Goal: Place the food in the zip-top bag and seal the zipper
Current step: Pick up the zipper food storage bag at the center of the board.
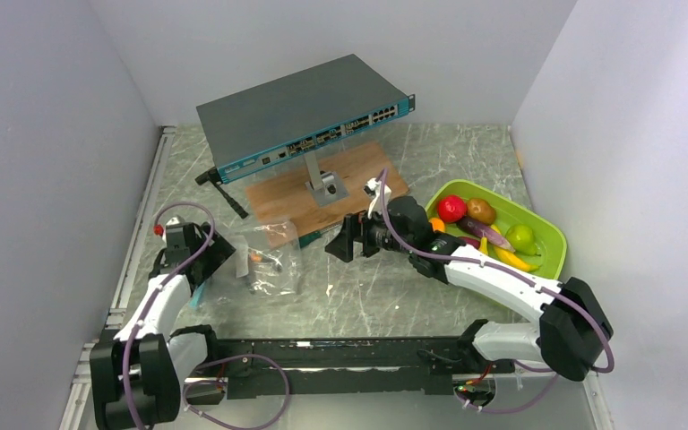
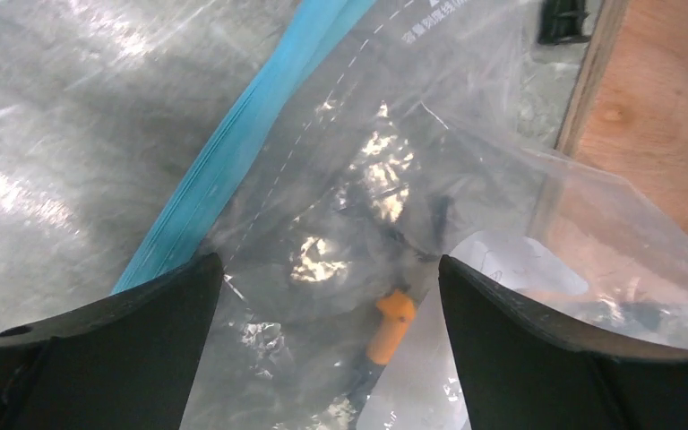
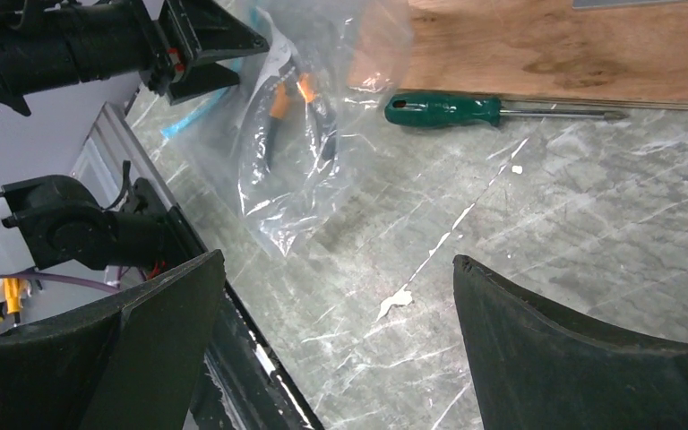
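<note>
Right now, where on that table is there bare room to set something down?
Bare tabletop lies between the clear bag and the right arm, down to the base rail. Another patch sits behind the green tray, beside the network switch. It's crowded around the bag, left gripper and wooden board.

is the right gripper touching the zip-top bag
Apart. In the right wrist view the right gripper hangs open over the table, with bare tabletop showing between it and the zip-top bag.
</note>
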`<state>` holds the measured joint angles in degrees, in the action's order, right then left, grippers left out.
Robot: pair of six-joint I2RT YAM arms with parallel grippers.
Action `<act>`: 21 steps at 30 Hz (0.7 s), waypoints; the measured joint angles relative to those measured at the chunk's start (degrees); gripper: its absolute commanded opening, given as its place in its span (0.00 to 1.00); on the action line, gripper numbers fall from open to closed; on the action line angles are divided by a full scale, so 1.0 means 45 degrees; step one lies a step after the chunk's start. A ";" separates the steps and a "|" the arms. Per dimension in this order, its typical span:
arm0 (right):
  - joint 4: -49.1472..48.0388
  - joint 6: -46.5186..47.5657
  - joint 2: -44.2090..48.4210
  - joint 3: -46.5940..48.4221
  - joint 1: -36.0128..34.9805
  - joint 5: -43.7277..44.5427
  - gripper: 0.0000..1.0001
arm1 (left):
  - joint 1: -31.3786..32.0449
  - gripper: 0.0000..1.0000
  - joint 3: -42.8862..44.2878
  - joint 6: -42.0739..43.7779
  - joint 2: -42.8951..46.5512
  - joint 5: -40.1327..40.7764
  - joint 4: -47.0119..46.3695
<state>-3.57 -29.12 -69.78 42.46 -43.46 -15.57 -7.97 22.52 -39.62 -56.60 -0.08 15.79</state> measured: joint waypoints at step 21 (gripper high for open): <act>0.0515 0.1700 -0.1166 0.1166 -0.2841 0.2453 1.00 | -0.0044 0.00 0.0865 -0.0413 0.4731 -0.1229 0.3143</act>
<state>-1.26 -21.47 -75.02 47.70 -56.25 -4.54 -8.16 26.41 -41.47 -35.31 -5.61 29.93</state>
